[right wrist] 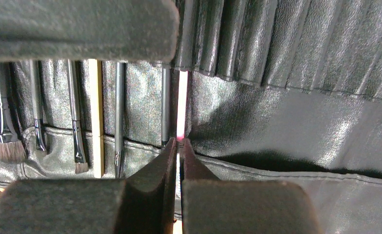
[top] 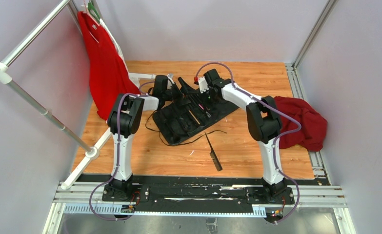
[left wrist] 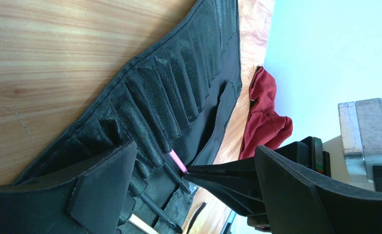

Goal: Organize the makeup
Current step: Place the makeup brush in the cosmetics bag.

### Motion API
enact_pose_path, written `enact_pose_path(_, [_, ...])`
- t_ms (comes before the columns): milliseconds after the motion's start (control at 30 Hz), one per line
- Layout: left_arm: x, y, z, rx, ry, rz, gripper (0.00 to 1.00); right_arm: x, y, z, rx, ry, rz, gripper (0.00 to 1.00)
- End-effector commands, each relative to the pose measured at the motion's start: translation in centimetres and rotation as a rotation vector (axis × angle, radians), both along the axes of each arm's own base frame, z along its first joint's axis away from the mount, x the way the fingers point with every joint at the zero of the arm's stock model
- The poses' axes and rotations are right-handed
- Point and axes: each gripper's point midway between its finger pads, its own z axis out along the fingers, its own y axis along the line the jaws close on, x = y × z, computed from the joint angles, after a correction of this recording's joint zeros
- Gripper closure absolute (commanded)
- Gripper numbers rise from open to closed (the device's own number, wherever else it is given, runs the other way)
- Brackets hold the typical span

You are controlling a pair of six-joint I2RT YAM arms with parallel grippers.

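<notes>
The black slotted roll (top: 189, 117) lies open mid-table. My right gripper (top: 205, 97) is over its far part, shut (right wrist: 179, 146) on the end of a pink-shafted makeup brush (right wrist: 182, 102) whose other end sits in a slot. Several more brushes (right wrist: 75, 131), one with a tan shaft (right wrist: 97, 122), sit in slots beside it. My left gripper (top: 170, 90) hovers open over the roll's far part, beside the right one, its fingers (left wrist: 96, 190) spread wide; the pink brush (left wrist: 177, 161) shows between them. One loose black tail comb lies on the wood nearer the bases.
A dark red cloth (top: 303, 122) is heaped at the right edge and also shows in the left wrist view (left wrist: 264, 117). A red garment (top: 106, 73) hangs on a white rack (top: 42, 109) at the left. The roll's black cords (top: 198, 136) trail over the wood.
</notes>
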Motion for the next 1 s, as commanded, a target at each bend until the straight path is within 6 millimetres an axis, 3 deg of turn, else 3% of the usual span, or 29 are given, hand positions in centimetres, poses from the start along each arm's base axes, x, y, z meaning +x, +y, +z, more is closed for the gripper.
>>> enact_pose_path(0, [-1.5,1.6,-3.2,0.060,0.107,0.017,0.02,1.1,0.2,0.1,0.017,-0.001,-0.002,0.99])
enact_pose_path(433, [-1.7,1.7,-3.3,0.059,0.111,0.015,0.02,2.2,1.1,0.1,0.044,-0.007,0.002,0.99])
enact_pose_path(967, [-1.6,1.6,-3.2,0.060,0.109,0.014,0.02,1.9,1.7,-0.3,0.047,0.004,0.011,0.99])
